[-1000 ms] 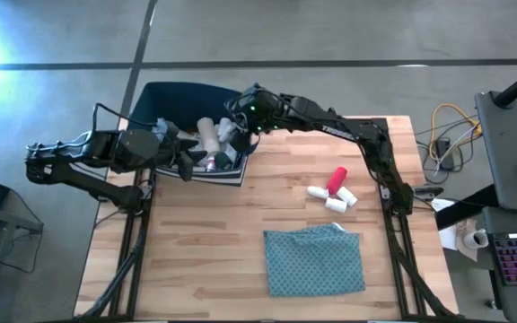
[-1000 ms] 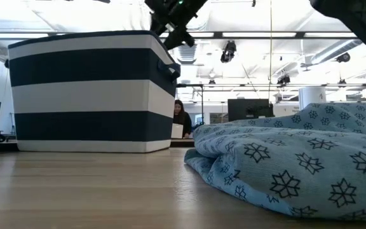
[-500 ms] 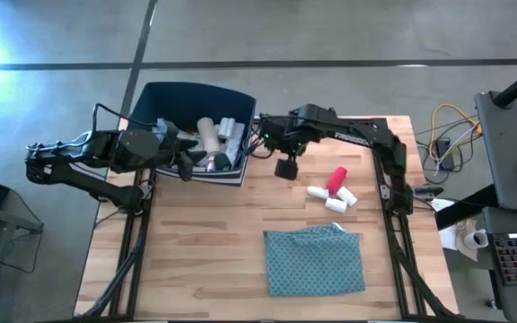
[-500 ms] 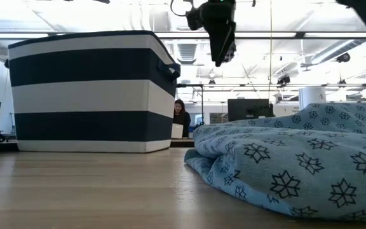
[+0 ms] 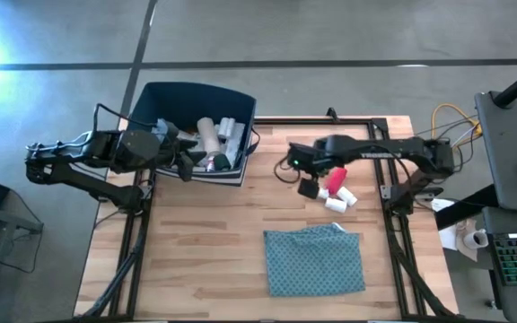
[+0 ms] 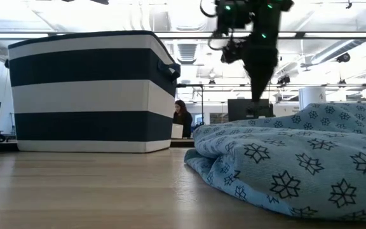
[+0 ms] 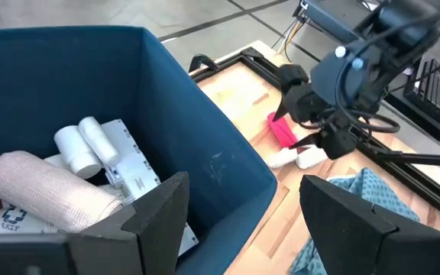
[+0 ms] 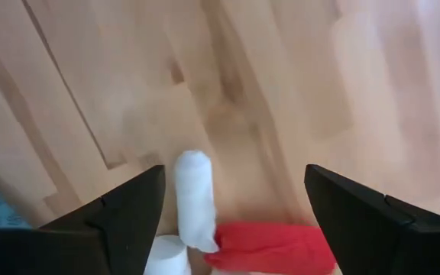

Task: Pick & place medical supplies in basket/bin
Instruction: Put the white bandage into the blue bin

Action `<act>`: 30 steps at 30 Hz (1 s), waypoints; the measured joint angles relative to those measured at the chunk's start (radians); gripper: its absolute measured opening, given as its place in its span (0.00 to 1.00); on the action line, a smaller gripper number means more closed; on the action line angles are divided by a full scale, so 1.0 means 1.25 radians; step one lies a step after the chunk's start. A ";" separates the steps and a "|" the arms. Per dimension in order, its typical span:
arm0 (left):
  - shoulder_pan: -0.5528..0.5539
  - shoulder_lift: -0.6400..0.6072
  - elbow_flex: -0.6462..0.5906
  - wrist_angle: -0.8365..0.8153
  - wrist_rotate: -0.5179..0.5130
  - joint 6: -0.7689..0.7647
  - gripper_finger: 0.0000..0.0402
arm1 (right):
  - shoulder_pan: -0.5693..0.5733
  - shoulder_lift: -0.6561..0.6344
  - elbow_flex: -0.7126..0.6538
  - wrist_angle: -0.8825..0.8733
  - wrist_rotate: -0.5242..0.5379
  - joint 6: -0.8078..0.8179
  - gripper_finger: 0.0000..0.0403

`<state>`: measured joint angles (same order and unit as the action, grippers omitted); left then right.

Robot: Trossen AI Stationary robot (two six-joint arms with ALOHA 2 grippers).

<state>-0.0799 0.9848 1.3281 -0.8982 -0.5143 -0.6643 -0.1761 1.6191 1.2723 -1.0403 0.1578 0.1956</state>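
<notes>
Supplies still on the table are what I'm watching: a red tube point(image 5: 337, 179) lying with a few white rolls point(image 5: 335, 199) just beside and touching it, near the right side of the wooden table point(image 5: 214, 242), between the basket and the teal patterned cloth point(image 5: 315, 260). The change in the last second is my right gripper point(image 5: 309, 187): it was over the dark navy basket point(image 5: 162, 95), and it has swung out across the table and now hangs just beside the red tube, on its basket side. I read that as one drop-off finished and the next pick starting. In the right wrist view its fingers point(image 8: 121, 218) stand spread wide with nothing between them, framing one white roll point(image 8: 195, 198) whose end meets the red tube point(image 8: 273, 246). The tube is short, bright and smooth-looking; the rolls are small white cylinders lying at loose angles, so I judge a closing grip could nudge a neighbour. The basket sits at the table's far left corner and already holds a beige bandage roll point(image 7: 48, 187), white bottles point(image 7: 79, 145) and a white box point(image 7: 132, 172). My left gripper point(image 5: 184, 158) waits at the basket's near rim, its fingers apart and empty in the left wrist view.
</notes>
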 joint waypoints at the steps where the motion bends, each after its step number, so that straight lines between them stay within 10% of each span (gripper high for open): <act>1: 0.000 0.000 0.000 0.000 0.000 0.000 0.57 | 0.003 -0.013 -0.033 0.026 0.001 0.007 0.76; 18: 0.000 0.004 0.000 0.004 0.000 0.000 0.57 | 0.013 -0.017 -0.311 0.277 -0.001 -0.012 0.87; 30: 0.001 0.004 0.000 0.004 0.000 0.000 0.57 | 0.003 0.046 -0.330 0.311 -0.074 0.113 0.70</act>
<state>-0.0788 0.9894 1.3281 -0.8928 -0.5148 -0.6643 -0.1723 1.6769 0.8602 -0.6514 0.0650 0.3370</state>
